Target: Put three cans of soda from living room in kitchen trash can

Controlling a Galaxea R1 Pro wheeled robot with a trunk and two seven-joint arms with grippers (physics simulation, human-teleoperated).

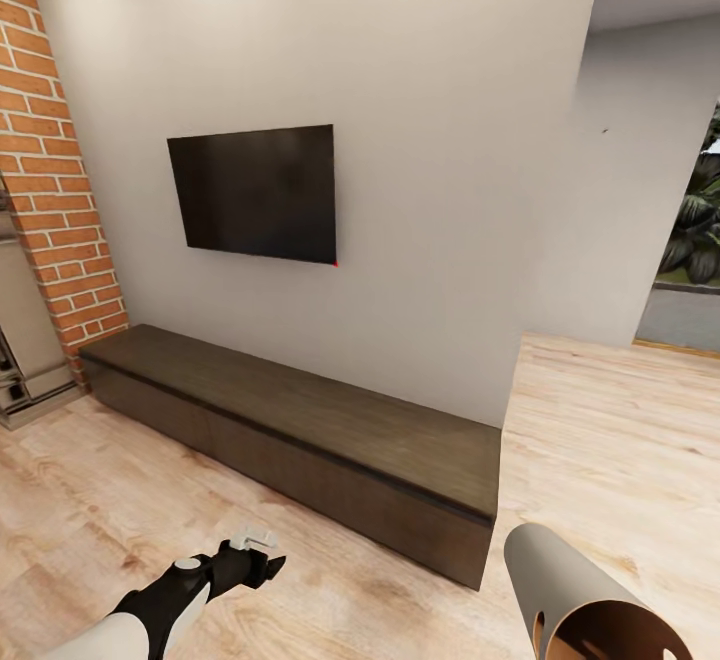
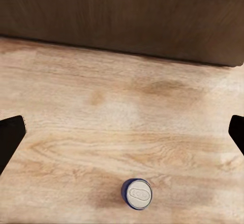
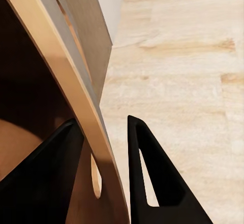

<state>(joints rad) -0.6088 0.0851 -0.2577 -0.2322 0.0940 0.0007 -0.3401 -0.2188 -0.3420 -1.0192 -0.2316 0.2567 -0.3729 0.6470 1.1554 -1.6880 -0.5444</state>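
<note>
Right end effector (image 3: 114, 178) pinching tash can (image 1: 560, 580) wall | left end effector (image 2: 122, 132) spread above can of soda (image 2: 137, 193) | low cabinet (image 1: 300, 430) ahead

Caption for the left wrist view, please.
Open left gripper above wood floor, a soda can standing upright below.

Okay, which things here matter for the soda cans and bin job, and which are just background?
Belongs to the job:
can of soda, standing on the floor
tash can, rim clamped by the right gripper
left gripper, open

Just background:
television
low dark cabinet
brick wall
</note>
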